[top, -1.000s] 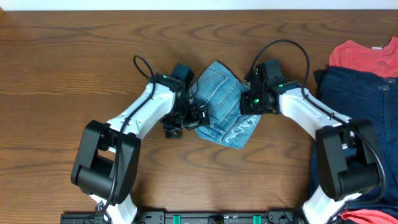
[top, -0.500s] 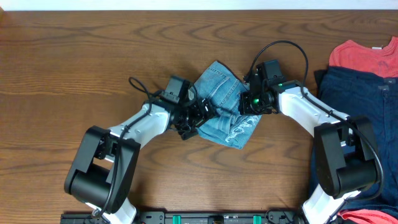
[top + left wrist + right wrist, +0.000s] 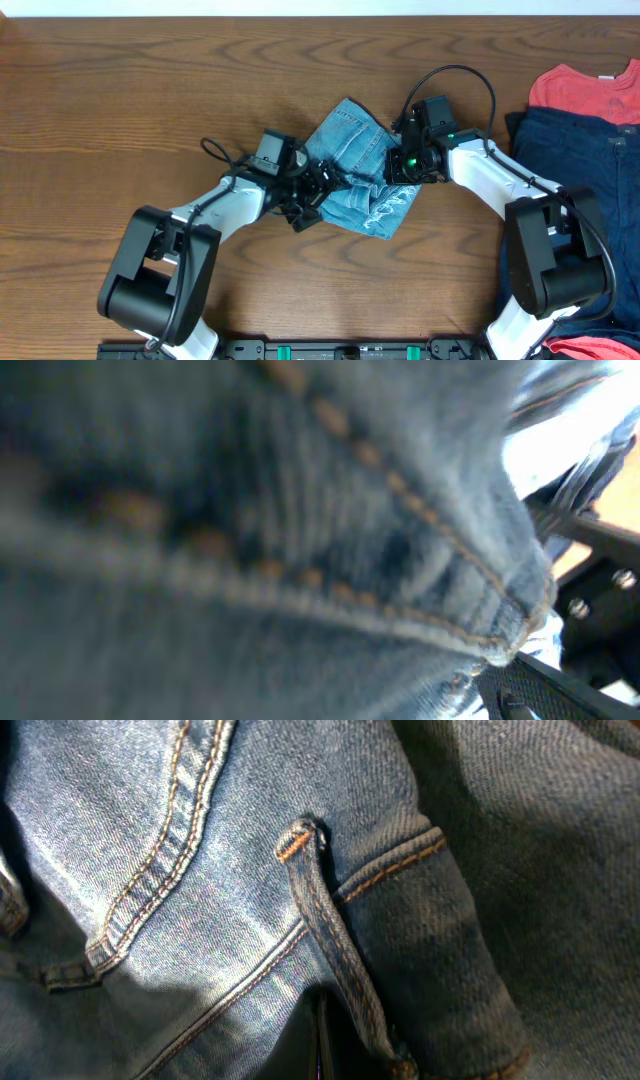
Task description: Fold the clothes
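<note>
Jeans (image 3: 352, 160) lie as a small folded bundle mid-table (image 3: 120, 110), frayed hem at the near right corner. A red garment (image 3: 585, 88) and a navy garment (image 3: 575, 150) are piled together at the right edge. Left gripper (image 3: 318, 188) is at the bundle's near left edge and right gripper (image 3: 397, 165) at its right edge, both touching denim. Left wrist view is blurred denim and seam pressed close; right wrist view shows a belt loop (image 3: 325, 920) and pocket stitching. Whether left gripper is clamped or apart cannot be told; right gripper is shut.
</note>
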You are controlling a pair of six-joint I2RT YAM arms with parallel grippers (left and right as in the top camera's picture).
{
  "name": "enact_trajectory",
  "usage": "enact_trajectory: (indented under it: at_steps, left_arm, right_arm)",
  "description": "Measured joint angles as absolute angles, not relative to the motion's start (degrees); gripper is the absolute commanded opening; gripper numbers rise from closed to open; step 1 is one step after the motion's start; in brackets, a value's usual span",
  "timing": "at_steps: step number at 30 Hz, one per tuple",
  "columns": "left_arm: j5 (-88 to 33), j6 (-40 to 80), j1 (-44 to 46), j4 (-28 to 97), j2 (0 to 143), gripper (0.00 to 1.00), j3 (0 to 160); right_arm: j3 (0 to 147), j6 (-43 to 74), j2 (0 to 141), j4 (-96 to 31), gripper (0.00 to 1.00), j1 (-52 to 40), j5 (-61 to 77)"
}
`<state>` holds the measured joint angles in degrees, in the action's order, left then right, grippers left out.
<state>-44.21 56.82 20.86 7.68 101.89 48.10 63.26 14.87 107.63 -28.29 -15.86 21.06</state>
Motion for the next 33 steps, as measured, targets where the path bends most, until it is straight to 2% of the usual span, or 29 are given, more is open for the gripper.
enact_trajectory:
  at_steps: [5, 13, 23, 27, 33]
  left_arm:
    - [-48.4, 52.5, 17.9, 11.4, 101.9, 0.98, 47.4]
    - [-53.7, 49.6, 15.3, 7.7, 102.3, 0.98, 45.5]
    - [-56.0, 43.5, 8.1, 10.5, 102.4, 0.98, 45.3]
    - [-54.2, 44.4, 9.8, 10.2, 102.0, 0.98, 45.4]
    - [-47.5, 51.9, 17.6, 5.7, 101.0, 0.98, 45.7]
  right_arm:
    - [63.3, 14.9, 107.6, -28.3, 0.02, -15.8, 21.2]
    - [63.3, 14.9, 107.6, -28.5, 0.02, -15.7, 21.4]
    - [63.3, 14.7, 107.7, -29.1, 0.03, -15.7, 21.5]
    - [63.3, 14.6, 107.7, -29.1, 0.03, -15.7, 21.5]
    - [63.4, 14.6, 107.7, -29.2, 0.03, -15.7, 21.5]
